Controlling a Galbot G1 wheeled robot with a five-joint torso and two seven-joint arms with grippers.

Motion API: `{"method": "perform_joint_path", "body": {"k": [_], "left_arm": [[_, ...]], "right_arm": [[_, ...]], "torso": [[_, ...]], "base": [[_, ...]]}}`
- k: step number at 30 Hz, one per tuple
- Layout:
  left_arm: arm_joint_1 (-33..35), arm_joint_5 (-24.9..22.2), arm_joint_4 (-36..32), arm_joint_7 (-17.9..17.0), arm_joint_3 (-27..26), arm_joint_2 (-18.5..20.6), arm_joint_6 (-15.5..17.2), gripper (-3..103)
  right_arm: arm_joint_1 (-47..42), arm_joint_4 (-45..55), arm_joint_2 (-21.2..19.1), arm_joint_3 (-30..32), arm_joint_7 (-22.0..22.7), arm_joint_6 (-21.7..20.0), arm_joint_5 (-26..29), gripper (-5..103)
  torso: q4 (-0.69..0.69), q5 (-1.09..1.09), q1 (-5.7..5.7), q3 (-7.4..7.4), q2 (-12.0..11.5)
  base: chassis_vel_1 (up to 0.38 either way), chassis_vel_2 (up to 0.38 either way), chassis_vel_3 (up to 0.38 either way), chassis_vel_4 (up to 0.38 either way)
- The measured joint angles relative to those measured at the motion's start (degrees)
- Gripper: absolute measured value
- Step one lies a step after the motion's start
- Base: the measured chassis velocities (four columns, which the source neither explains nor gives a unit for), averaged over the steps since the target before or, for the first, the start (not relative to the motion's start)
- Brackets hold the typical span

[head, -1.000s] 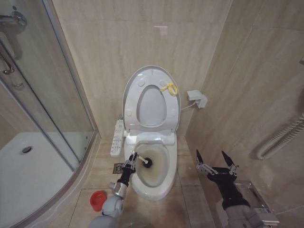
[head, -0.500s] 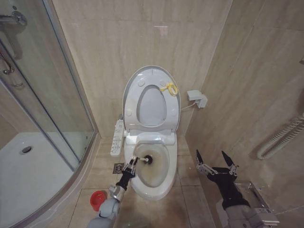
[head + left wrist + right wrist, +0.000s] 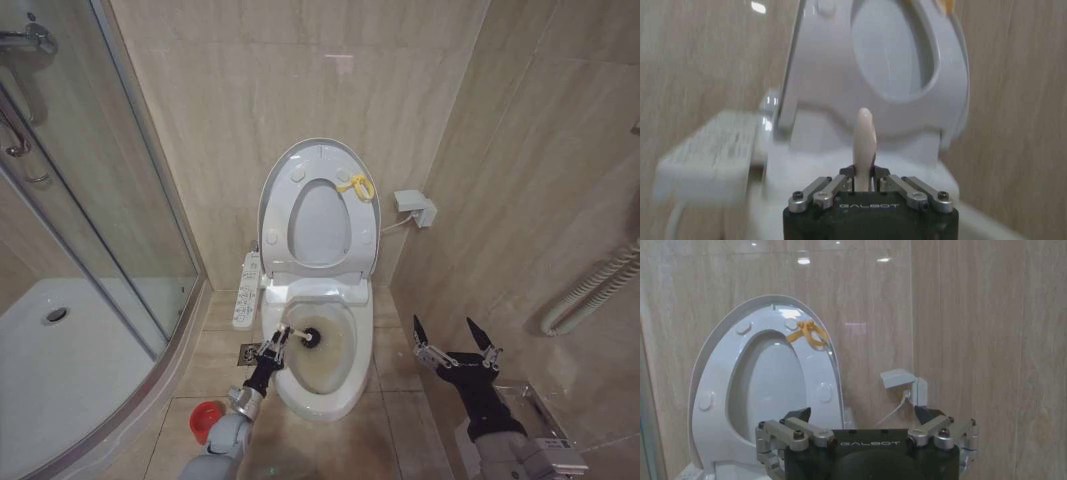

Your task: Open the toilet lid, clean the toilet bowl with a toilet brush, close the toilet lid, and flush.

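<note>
The toilet lid (image 3: 320,225) stands upright against the wall with the seat ring folded up on it, and a yellow loop (image 3: 355,185) hangs near its top. Below lies the stained toilet bowl (image 3: 335,372). My left gripper (image 3: 271,350) is shut on the white handle of the toilet brush (image 3: 310,338), whose dark head sits inside the bowl at its left rear. The left wrist view shows the handle (image 3: 865,135) clamped in the left gripper (image 3: 863,175), with the lid (image 3: 900,45) beyond. My right gripper (image 3: 457,336) hangs open right of the toilet. It (image 3: 867,427) faces the lid (image 3: 770,380).
A red holder cup (image 3: 203,420) sits on the floor tiles left of the bowl, partly behind my left arm. The button panel (image 3: 246,290) juts from the toilet's left side. A glass shower enclosure (image 3: 90,250) stands left. A wall socket (image 3: 415,208) and a hose (image 3: 590,290) are on the right.
The brush head has shifted slightly back and forth inside the bowl's left rear with small moves of my left gripper. The right arm and the lid have not moved.
</note>
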Motion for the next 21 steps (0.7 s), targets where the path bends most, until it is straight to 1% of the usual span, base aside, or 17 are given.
{"method": "perform_joint_path", "body": {"k": [2,4,5,6,7,8,10,11,12,13,14,15,16,18,19,20,21], "left_arm": [[-0.34,-0.52,-1.44,-0.51,0.39,0.0,0.03,18],[-0.67,1.42,-0.21,-1.09,0.75,-0.07,0.57,18],[-0.67,1.42,-0.21,-1.09,0.75,-0.07,0.57,18],[-0.71,2.39,0.6,-0.99,0.68,-0.13,0.63,18],[-0.94,5.77,4.13,0.41,-0.27,-0.5,-0.33,18],[-0.95,6.34,4.88,0.86,-0.55,-0.55,-0.77,18],[-0.85,6.07,5.1,1.41,-0.72,-0.55,-1.2,18],[-0.62,4.58,4.29,1.63,-0.68,-0.48,-1.35,18],[-0.45,3.01,3.0,1.65,-0.57,-0.4,-1.35,18],[-0.53,0.41,0.74,1.57,-0.46,-0.42,-1.35,18],[-0.53,0.41,0.74,1.57,-0.46,-0.42,-1.35,18],[-0.64,-1.04,-0.23,0.94,-0.35,-0.44,-1.24,18],[-0.77,-1.52,-0.64,0.23,-0.26,-0.51,-0.98,18],[-0.79,2.63,1.29,-0.12,-0.82,-0.67,-0.95,18],[-0.79,2.63,1.29,-0.12,-0.82,-0.67,-0.95,18],[-0.67,4.78,2.68,0.15,-1.16,-0.7,-1.06,18],[-0.08,5.64,4.29,1.2,-1.47,-0.56,-1.59,18]], "right_arm": [[0.0,0.0,0.0,0.0,0.0,0.0,0.0,100],[0.0,0.0,0.0,0.0,0.0,0.0,0.0,100],[0.0,0.0,0.0,0.0,0.0,0.0,0.0,100],[0.0,0.0,0.0,0.0,0.0,0.0,0.0,100],[0.0,0.0,0.0,0.01,0.0,0.0,0.0,100],[0.0,0.0,0.0,0.0,0.0,0.0,0.0,100],[0.0,0.0,0.0,0.0,0.0,0.0,0.0,100],[0.0,0.0,0.0,0.0,0.0,0.0,0.0,100],[0.0,0.0,0.0,0.0,0.0,0.0,0.0,100],[0.0,0.0,0.0,0.0,0.0,0.0,0.0,100],[0.0,0.0,0.0,0.0,0.0,0.0,0.0,100],[0.0,0.0,0.0,0.0,0.0,0.0,0.0,100],[0.0,0.0,0.0,0.0,0.0,0.0,0.0,100],[0.0,0.0,0.0,0.0,0.01,0.0,0.0,100],[0.0,0.0,0.0,0.0,0.01,0.0,0.0,100],[0.0,0.0,0.0,0.0,-0.01,0.0,0.0,100],[0.0,0.0,0.0,0.0,0.0,0.0,0.0,100]], "torso": [[-0.02,0.0,0.0,0.0,0.0],[-0.04,0.0,0.0,0.0,0.0],[-0.04,0.0,0.0,0.0,0.0],[-0.03,0.0,0.0,0.0,0.0],[-0.02,-0.02,0.0,0.01,0.0],[-0.02,-0.03,0.0,0.01,-0.01],[0.0,-0.02,0.0,0.01,-0.01],[-0.01,-0.01,0.0,0.0,0.0],[0.02,-0.01,0.0,0.0,0.0],[-0.02,0.0,0.0,0.0,0.0],[-0.02,0.0,0.0,0.0,0.0],[-0.02,0.0,0.0,-0.01,0.0],[-0.03,0.01,0.0,0.0,0.0],[-0.03,0.0,0.0,-0.01,0.0],[-0.03,0.0,0.0,-0.01,0.0],[-0.04,0.0,0.0,0.0,0.0],[-0.01,-0.02,0.0,0.01,-0.01]], "base": [[0.0,0.0,0.0,0.0],[0.0,0.0,0.0,0.0],[0.0,0.0,0.0,0.0],[0.0,0.0,0.0,0.0],[0.0,0.0,0.0,0.0],[0.0,0.0,0.0,0.0],[0.0,0.0,0.0,0.0],[0.0,0.0,0.0,0.0],[0.0,0.0,0.0,0.0],[0.0,0.0,0.0,0.0],[0.0,0.0,0.0,0.0],[0.0,0.0,0.0,0.0],[0.0,0.0,0.0,0.0],[0.0,0.0,0.0,0.0],[0.0,0.0,0.0,0.0],[0.0,0.0,0.0,0.0],[0.0,0.0,0.0,0.0]]}}
